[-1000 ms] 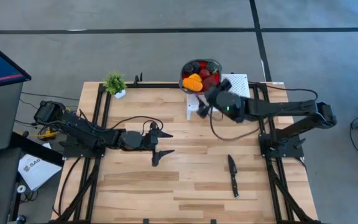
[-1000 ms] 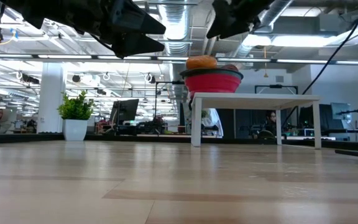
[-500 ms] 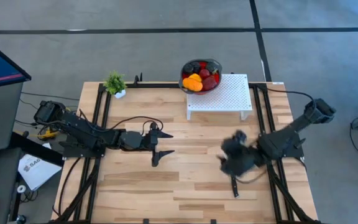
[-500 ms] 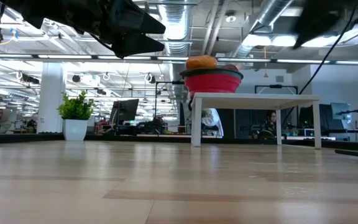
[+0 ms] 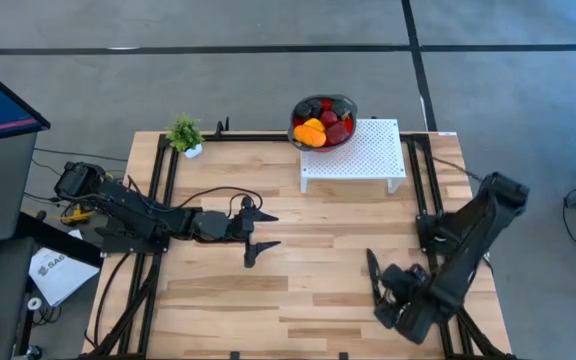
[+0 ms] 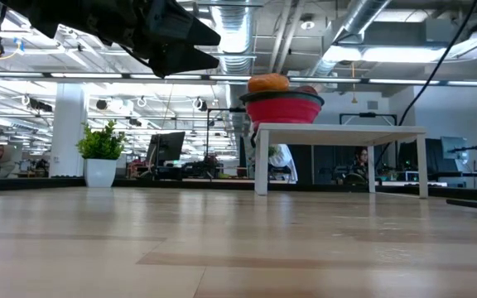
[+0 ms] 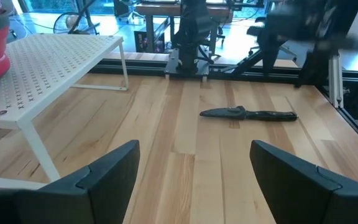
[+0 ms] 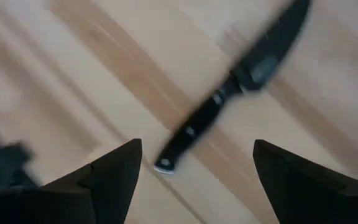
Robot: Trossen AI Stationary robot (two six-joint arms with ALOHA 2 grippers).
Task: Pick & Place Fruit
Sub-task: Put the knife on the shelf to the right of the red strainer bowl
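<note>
Table [image 5: 298, 300] of pale wood planks; white perforated stand [image 5: 368, 150] at far edge, small potted plant [image 5: 184, 133] at far left corner. Black-handled knife [image 5: 373, 268] flat on planks, near side right, directly under right gripper [image 8: 194, 165], fingers spread, empty. Fruit [image 5: 322, 122] heaped in red bowl [image 5: 340, 104] on stand's left end, well apart from both grippers. Left gripper [image 5: 258, 232] mid-table, fingers spread, empty, nothing between it and stand
</note>
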